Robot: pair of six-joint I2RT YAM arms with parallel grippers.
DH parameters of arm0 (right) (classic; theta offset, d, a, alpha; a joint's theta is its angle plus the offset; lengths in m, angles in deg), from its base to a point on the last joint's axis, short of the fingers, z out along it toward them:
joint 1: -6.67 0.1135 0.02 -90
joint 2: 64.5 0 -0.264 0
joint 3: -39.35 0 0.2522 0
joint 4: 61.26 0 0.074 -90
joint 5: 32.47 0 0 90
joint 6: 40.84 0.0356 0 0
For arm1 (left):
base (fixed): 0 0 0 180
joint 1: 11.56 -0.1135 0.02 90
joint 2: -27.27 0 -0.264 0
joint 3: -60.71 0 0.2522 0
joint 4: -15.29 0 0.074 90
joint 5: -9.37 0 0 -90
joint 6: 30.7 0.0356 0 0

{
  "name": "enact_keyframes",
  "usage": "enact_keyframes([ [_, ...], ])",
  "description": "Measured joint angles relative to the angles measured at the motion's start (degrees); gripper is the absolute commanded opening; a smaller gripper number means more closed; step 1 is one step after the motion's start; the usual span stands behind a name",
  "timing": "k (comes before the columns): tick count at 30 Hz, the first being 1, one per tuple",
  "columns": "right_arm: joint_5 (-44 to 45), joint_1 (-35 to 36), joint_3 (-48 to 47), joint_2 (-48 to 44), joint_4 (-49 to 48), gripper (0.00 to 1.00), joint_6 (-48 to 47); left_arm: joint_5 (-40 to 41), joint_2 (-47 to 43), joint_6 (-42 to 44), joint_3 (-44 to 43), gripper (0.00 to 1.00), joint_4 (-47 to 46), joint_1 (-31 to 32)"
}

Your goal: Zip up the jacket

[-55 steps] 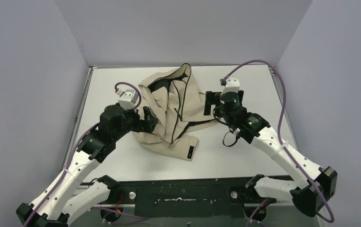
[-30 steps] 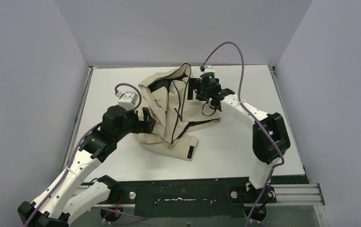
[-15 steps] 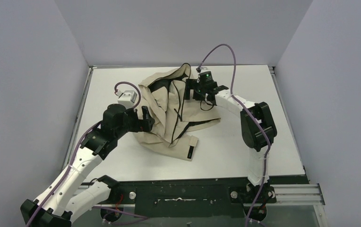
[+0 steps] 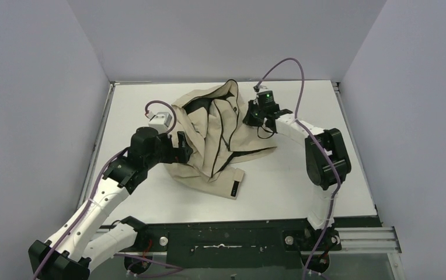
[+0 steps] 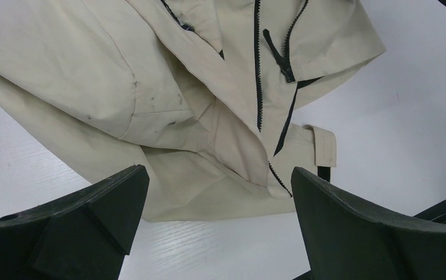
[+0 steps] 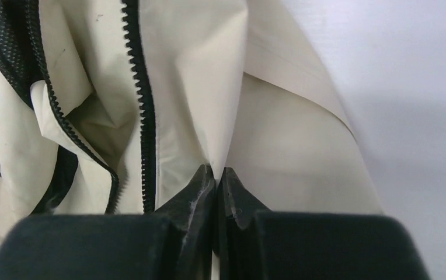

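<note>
Here the right gripper pinches a thin fold of jacket beside the zipper, while the left gripper gapes; that fold may slip free.

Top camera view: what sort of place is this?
Probably a robotics lab test cell: white table boxed by plain walls, two robot arms bolted at its near edge, a lone jacket.

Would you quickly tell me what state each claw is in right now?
Left claw: open, holding nothing.
Right claw: closed on a fold of the beige fabric jacket with a dark zipper.
</note>
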Motion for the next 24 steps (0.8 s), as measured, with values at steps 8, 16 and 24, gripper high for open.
enact_keyframes([
  [8, 1.7, -1.7, 9.9, -14.1, 0.2, 0.00, -0.4, -3.2, 2.0, -2.1, 0.1, 0.95, -0.7, -0.2],
  [16, 6.9, -1.7, 21.4, -30.9, 2.3, 0.00, -1.4, -4.5, 6.3, -6.5, 0.9, 0.94, -4.4, 0.9],
  [24, 8.7, -0.4, 33.0, -41.9, 4.5, 0.00, -0.8, -1.8, 15.1, -8.6, 1.0, 0.93, -6.0, 4.0],
])
